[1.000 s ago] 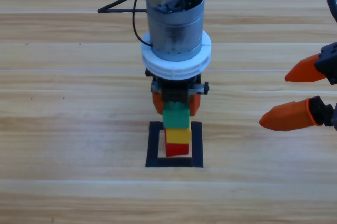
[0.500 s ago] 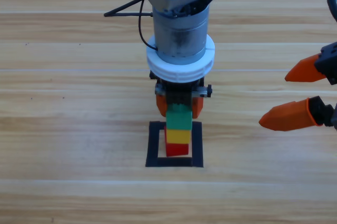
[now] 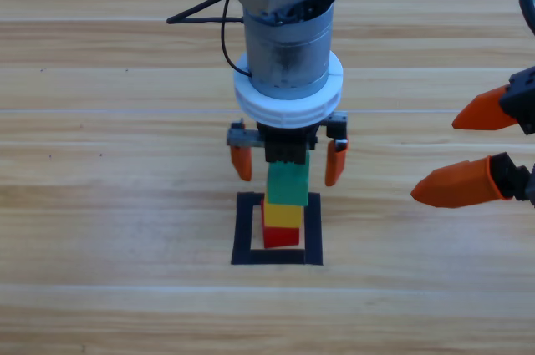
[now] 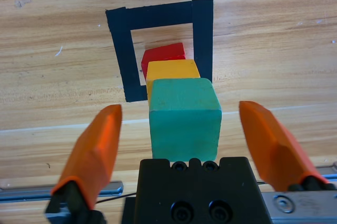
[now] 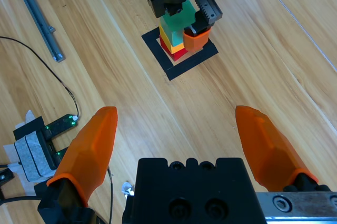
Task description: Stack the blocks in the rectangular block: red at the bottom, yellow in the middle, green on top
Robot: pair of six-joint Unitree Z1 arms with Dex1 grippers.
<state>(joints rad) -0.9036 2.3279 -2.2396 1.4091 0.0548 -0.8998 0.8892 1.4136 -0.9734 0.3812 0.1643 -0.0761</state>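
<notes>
A stack of three cubes stands inside the black tape square [image 3: 243, 238] [image 4: 118, 55]: red [image 3: 282, 238] [image 4: 162, 54] at the bottom, yellow [image 3: 283, 215] [image 4: 171, 70] in the middle, green [image 3: 288, 185] [image 4: 184, 118] on top. My left gripper [image 3: 288, 163] [image 4: 181, 134] hangs over the stack, open, one orange jaw on each side of the green cube and apart from it. At the right edge waits my right gripper [image 3: 475, 148] [image 5: 176, 139], open and holding nothing. The right wrist view shows the stack [image 5: 176, 37] from afar, under the left gripper.
A black cable [image 3: 201, 8] runs behind the left arm at the back. In the right wrist view a metal rail [image 5: 37, 16], a thin black wire [image 5: 50, 74] and a small device with green lights [image 5: 42, 134] lie on the wood.
My left gripper's jaws, shut on the green cube before, have spread apart. The green cube now rests free on the yellow one. The right arm has held still.
</notes>
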